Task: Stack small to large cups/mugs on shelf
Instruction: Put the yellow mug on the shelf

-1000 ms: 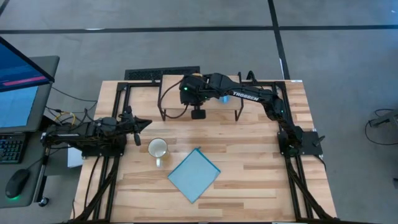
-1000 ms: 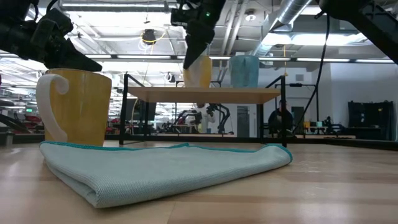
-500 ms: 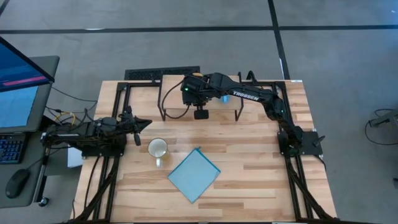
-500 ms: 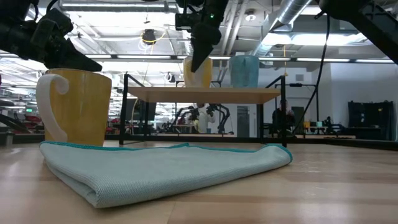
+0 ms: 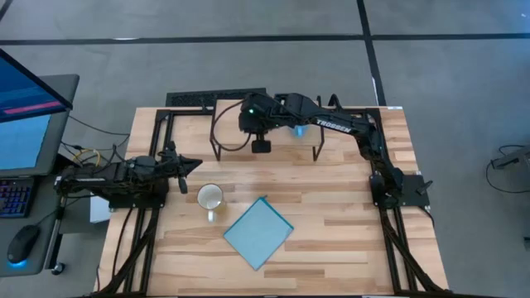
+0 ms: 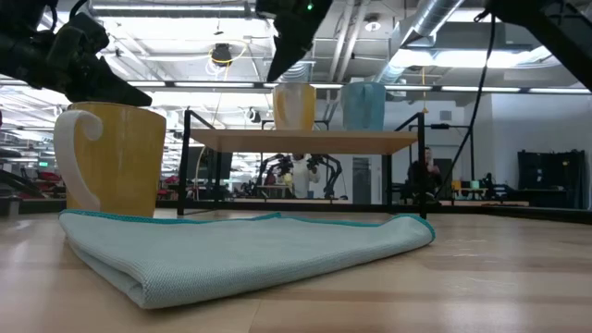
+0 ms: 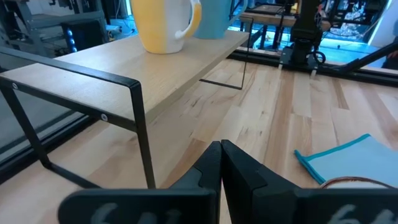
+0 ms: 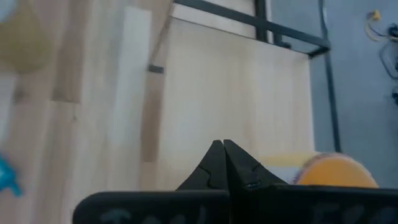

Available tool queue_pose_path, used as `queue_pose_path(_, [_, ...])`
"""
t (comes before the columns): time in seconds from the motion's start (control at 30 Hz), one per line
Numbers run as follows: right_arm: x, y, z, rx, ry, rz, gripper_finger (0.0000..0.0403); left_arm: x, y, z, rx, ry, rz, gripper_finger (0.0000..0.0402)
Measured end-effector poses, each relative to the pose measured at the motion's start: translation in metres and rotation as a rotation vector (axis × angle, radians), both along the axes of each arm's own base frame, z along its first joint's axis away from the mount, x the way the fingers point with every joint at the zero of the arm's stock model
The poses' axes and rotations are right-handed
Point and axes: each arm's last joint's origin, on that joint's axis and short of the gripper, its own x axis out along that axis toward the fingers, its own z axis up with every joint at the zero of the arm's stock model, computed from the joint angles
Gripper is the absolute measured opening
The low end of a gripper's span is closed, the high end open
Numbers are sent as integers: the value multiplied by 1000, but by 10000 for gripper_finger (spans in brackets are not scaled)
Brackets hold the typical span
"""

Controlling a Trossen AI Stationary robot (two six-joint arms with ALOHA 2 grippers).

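Wooden table (image 5: 348, 215) spread under both arms, seen straight down from the high view. Toward its far edge, the shelf (image 5: 230, 124): light wood top on thin black legs, standing upright.

Right arm stretched across the shelf from the right side, right gripper (image 5: 261, 147) hanging above the shelf's front edge, clear of both mugs up there. Jaws clenched tip to tip in the right wrist view, grasping nothing. In the low view, same gripper (image 6: 277, 60) up and to the left of the shelf mugs, not touching them.

Left arm parked at the table's left edge, left gripper (image 5: 190, 163) pointing inward. Jaws pressed together, also empty, as the left wrist view shows (image 7: 221, 152).

Flat light-blue cloth (image 5: 258, 232) lying near the table's front, tilted like a diamond, apart from everything but the nearest mug.

On the shelf top, two mugs side by side, both upright: pale yellow mug (image 6: 294, 106) with a white handle, and just beside it the light-blue mug (image 6: 363, 106). Not stacked. Orange blur at the edge of the right wrist view possibly that pale yellow mug; too soft to say.

On the table, between the left gripper and the cloth, deeper yellow mug (image 5: 210, 197), white inside, white handle, upright, nothing holding it.
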Motion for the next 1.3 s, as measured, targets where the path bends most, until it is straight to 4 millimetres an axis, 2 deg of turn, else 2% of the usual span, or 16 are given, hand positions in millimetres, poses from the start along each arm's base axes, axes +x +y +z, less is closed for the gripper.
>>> queue_pose_path(0.43, [-3,-18,1,-44,-4,-64,1,0,0,0,-3,-1,1,0])
queue_pose_path(1.3, [-11,-16,-5,-42,94,-77,1,0,0,0,-3,-1,1,0])
